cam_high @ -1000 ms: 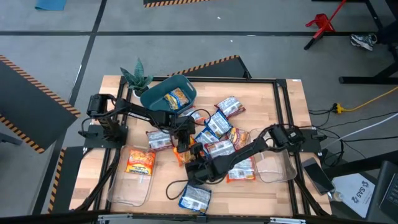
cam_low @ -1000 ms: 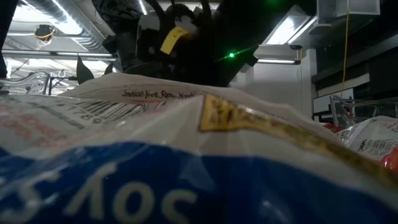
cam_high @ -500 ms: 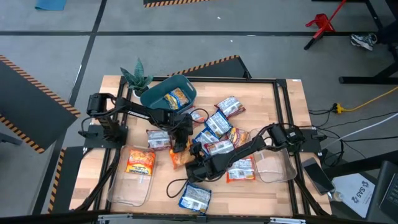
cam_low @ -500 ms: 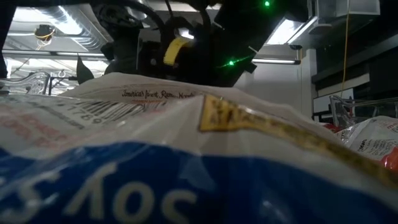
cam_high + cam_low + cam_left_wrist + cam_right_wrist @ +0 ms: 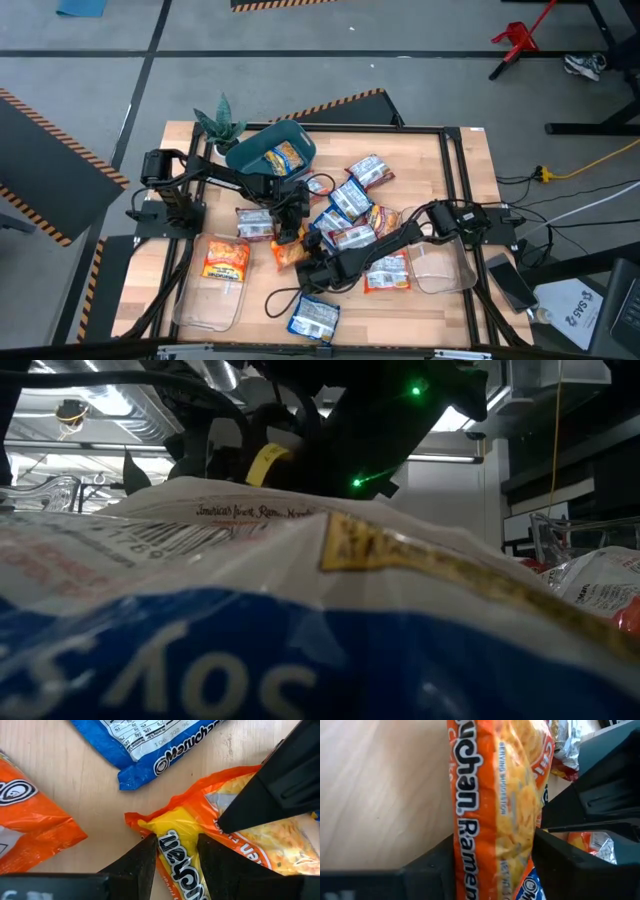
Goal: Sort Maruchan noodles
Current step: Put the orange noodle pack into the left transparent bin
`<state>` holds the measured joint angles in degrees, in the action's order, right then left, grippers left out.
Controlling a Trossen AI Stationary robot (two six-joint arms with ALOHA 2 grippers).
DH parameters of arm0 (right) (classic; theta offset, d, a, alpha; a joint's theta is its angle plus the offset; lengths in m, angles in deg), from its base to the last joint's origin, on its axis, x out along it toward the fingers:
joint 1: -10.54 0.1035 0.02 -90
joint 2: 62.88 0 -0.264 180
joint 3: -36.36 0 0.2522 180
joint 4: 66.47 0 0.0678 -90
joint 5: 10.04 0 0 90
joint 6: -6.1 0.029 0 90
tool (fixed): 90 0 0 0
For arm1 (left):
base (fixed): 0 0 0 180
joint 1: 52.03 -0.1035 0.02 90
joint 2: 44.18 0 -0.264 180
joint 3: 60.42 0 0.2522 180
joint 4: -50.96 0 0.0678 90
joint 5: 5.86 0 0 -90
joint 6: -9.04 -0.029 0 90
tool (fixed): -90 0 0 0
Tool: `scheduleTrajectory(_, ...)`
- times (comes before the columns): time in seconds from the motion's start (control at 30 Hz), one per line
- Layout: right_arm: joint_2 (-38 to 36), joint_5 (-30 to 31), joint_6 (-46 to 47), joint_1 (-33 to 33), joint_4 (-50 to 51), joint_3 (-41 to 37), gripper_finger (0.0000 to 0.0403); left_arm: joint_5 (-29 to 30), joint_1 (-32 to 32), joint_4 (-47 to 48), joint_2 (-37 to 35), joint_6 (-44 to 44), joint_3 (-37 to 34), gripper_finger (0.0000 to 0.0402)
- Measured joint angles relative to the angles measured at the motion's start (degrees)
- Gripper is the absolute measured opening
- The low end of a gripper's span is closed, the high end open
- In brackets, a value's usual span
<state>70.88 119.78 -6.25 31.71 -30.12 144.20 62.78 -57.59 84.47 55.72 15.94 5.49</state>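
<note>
1. Blue-white crinkly packet [image 5: 314,318] lies at table's 6 o'clock edge.
2. Right gripper [image 5: 495,865] clamps glossy orange packet [image 5: 495,795], table centre.
3. Left gripper [image 5: 177,852] pinches the same packet's crimped end.
4. Teal bin [image 5: 268,150] at 11 o'clock.

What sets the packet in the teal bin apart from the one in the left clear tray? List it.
The bin packet lies in the opaque teal bin at the far side; the tray packet lies in a clear tray at front left. The bin packet sits slanted; the tray packet lies nearly square to the table edges. The bin packet is blue and yellow, the tray packet orange-yellow, each alone.
</note>
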Motion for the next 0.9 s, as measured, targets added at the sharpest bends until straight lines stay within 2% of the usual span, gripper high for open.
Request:
scheduleTrajectory(0.27,0.0,1.6,0.3,0.9,1.1,0.0,0.0093,-1.0,0.1,0.8,-0.3,2.2,1.0,0.0139)
scheduleTrajectory(0.4,0.0,3.6,0.3,2.3,1.6,0.0,0.0068,-1.7,0.1,2.8,-0.9,3.1,2.7,0.0139)
scheduleTrajectory(0.63,-0.4,10.2,0.3,5.5,4.1,0.0,0.0061,-2.0,0.1,7.9,-3.2,4.3,5.5,0.0139)
scheduleTrajectory(0.77,-0.9,12.0,1.8,7.2,6.6,0.3,0.0060,-2.8,0.1,11.6,-7.0,5.0,6.1,0.0139)
scheduleTrajectory(0.9,-2.8,18.2,3.1,9.1,9.5,0.4,0.0059,-3.2,0.1,12.6,-13.5,6.8,6.1,0.0139)
